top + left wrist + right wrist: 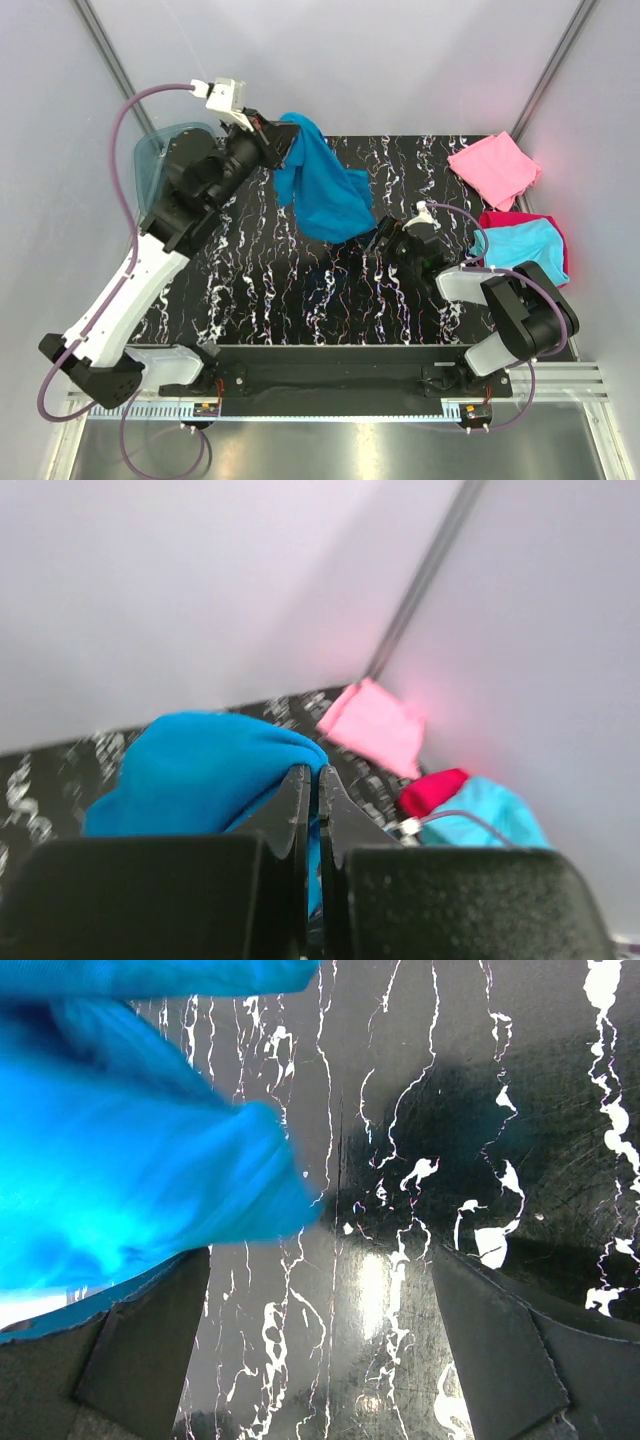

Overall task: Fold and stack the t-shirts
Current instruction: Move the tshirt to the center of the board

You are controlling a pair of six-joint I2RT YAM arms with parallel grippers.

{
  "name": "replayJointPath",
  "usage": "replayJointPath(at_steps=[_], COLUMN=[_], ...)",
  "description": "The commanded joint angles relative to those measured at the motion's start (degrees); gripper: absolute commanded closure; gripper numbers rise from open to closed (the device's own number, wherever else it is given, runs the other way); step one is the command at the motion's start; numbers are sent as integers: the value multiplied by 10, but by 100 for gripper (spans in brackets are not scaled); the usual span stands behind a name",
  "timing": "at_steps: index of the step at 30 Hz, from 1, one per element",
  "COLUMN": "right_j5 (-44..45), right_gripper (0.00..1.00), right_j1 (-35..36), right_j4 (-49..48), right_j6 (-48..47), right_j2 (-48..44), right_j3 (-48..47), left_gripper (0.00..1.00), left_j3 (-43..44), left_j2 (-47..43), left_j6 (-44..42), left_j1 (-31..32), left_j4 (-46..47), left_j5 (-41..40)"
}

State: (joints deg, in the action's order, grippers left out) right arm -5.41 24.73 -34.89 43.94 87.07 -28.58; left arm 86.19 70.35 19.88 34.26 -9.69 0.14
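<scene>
**A:** Where is the teal-blue t-shirt (320, 195), and why is it up in the air?

**B:** It hangs toward twelve o'clock over the table (270, 290). The left gripper (283, 136) has its jaws clenched on the top edge. Lifted like that, the cloth drapes under its own weight, probably so a free corner shows itself.

**A:** And the right gripper (385, 238)?

**B:** It sits at the shirt's five o'clock, low over the table, jaws spread wide and grasping nothing. In the right wrist view the hanging hem lies just beside its left finger (140, 1345). I'd say it is placed to catch that lower corner.

**A:** And the other shirts?

**B:** The pink t-shirt (493, 168) lies folded at two o'clock. The cyan t-shirt (522, 245) rests on the magenta-red t-shirt (498, 219) at three o'clock, out of the working space and likely the stack. The plastic tub (158, 165) stands at ten o'clock, behind the left arm.
</scene>
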Motion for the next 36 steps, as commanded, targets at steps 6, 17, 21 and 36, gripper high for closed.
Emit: replayJointPath(at_steps=[6,17,21,36], right_j5=[26,51,41,51], right_gripper=[0,0,0,0], right_j1=[-1,-1,-1,0], right_j4=[-19,-50,-61,-21], right_j6=[-2,11,13,9], right_j2=[-32,-59,-59,-61], right_j3=[12,40,42,31], left_gripper=[100,100,100,87], left_j3=[24,-88,-97,-200], left_j2=[-51,-62,-53,58], left_j6=[3,-28,-38,29], left_j1=[38,37,37,-105], left_j4=[0,-1,-8,3], left_j5=[69,-48,-72,-193])
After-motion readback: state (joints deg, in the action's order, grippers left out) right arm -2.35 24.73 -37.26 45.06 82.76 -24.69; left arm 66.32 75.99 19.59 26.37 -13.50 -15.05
